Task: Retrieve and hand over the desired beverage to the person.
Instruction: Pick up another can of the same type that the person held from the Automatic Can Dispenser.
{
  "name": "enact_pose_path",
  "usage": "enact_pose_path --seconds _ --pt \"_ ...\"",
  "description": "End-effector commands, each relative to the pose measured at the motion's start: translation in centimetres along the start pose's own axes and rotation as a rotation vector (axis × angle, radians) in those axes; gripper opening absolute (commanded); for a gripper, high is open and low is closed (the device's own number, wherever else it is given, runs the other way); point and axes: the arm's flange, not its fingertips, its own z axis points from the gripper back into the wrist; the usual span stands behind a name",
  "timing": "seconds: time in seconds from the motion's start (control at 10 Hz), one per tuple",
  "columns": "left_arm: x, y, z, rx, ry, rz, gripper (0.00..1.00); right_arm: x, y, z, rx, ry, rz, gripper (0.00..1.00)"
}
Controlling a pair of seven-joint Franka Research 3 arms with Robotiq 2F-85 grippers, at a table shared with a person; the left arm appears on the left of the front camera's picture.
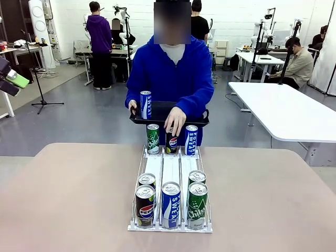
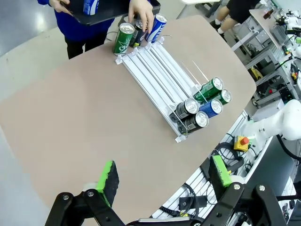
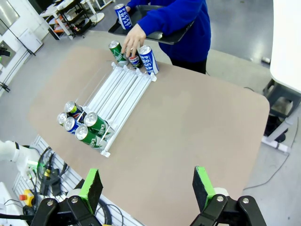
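Pepsi can [image 1: 145,206], Sweat can [image 1: 170,206], Chilsung can [image 1: 197,210]

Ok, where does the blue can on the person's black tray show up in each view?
Front view: blue can upper centre, standing at the left end of the tray.
Left wrist view: top edge, left of centre, cut by the frame.
Right wrist view: near the top, left of centre.
Shared landmark: the white rack of cans.

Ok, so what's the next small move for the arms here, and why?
Probably wait, with the left tool and the right tool open and back from the rack. The person's hand rests on the Pepsi can at the rack's far end. They hold a black tray carrying a Pocari Sweat can, and nothing marks a chosen drink.
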Motion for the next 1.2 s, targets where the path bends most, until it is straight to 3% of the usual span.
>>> enact_pose_path --seconds 0.0,1.1 --pt "0.08 -0.08 0.19 0.001 0.001 -0.006 1.0 0.01 0.05 -0.13 0.016 -0.004 0.008 1.0" --pt "0.08 -0.08 0.19 0.001 0.001 -0.006 1.0 0.01 0.05 -0.13 0.016 -0.004 0.008 1.0"
